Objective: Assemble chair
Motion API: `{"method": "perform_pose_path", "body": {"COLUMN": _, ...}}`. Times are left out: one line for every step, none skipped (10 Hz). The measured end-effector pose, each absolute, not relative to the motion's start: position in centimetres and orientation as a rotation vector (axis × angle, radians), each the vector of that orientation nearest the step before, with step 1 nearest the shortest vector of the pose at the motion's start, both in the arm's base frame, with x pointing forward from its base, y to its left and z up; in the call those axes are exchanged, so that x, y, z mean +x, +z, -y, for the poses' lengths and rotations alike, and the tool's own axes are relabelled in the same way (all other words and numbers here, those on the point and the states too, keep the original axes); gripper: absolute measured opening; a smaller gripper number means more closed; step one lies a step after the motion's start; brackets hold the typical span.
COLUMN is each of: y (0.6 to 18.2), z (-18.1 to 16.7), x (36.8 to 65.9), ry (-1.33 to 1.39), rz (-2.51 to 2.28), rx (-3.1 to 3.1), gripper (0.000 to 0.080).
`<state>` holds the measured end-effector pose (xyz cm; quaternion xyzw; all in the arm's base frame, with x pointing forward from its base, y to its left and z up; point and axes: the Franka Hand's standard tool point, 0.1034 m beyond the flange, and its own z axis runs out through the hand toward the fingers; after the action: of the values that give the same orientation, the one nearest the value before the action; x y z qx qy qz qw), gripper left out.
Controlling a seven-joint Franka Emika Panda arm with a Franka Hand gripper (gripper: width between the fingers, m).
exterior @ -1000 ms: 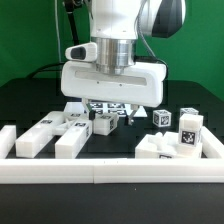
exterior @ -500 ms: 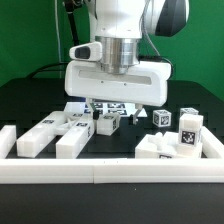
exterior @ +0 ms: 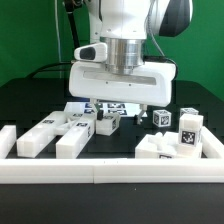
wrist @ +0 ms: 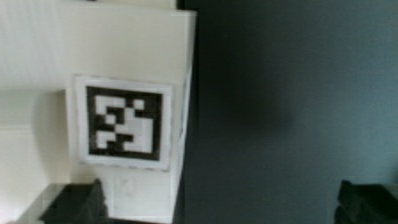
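My pincer [exterior: 112,108] shifts over, empty-handed.
It hangs wide open, sliding toward the exterior view's right above the chair parts [exterior: 75,125].

One robot arm [exterior: 120,25] over one black table [exterior: 30,100], and we count the white pieces spread below it. At the exterior view's left we see two long bars [exterior: 36,138] lying side by side. We make out four smaller tagged blocks [exterior: 160,118] across the middle and toward the exterior view's right. The arm covers part of that row, so we cannot vouch for any more. We count one broader low piece [exterior: 160,148] in front of them and three border rails [exterior: 110,172] in view. In the wrist view we count one white part [wrist: 125,50] with one tag [wrist: 121,118], and the gripper [wrist: 217,200] shows two dark fingertips [wrist: 71,205].
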<state>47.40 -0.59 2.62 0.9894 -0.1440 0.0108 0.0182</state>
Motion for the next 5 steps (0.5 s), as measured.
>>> {"method": "perform_pose_path", "body": {"y": 2.61, "z": 0.82, "x": 47.38, "ry": 0.033, "rz": 0.451, "rx": 3.072, "gripper": 0.0649}}
{"method": "perform_pose_path", "body": {"y": 2.62, "z": 0.8, "x": 47.4, "ry": 0.033, "rz": 0.451, "rx": 3.072, "gripper": 0.0649}}
{"method": "perform_pose_path", "body": {"y": 2.76, "z": 0.99, "x": 47.54, "ry": 0.036, "rz": 0.45, "rx": 3.072, "gripper": 0.0649}}
{"method": "perform_pose_path", "body": {"y": 3.04, "z": 1.26, "x": 47.7, "ry": 0.042, "rz": 0.449, "rx": 3.073, "gripper": 0.0649}}
{"method": "perform_pose_path", "body": {"y": 3.4, "z": 1.52, "x": 47.75, "ry": 0.034, "rz": 0.455, "rx": 3.075, "gripper": 0.0649}}
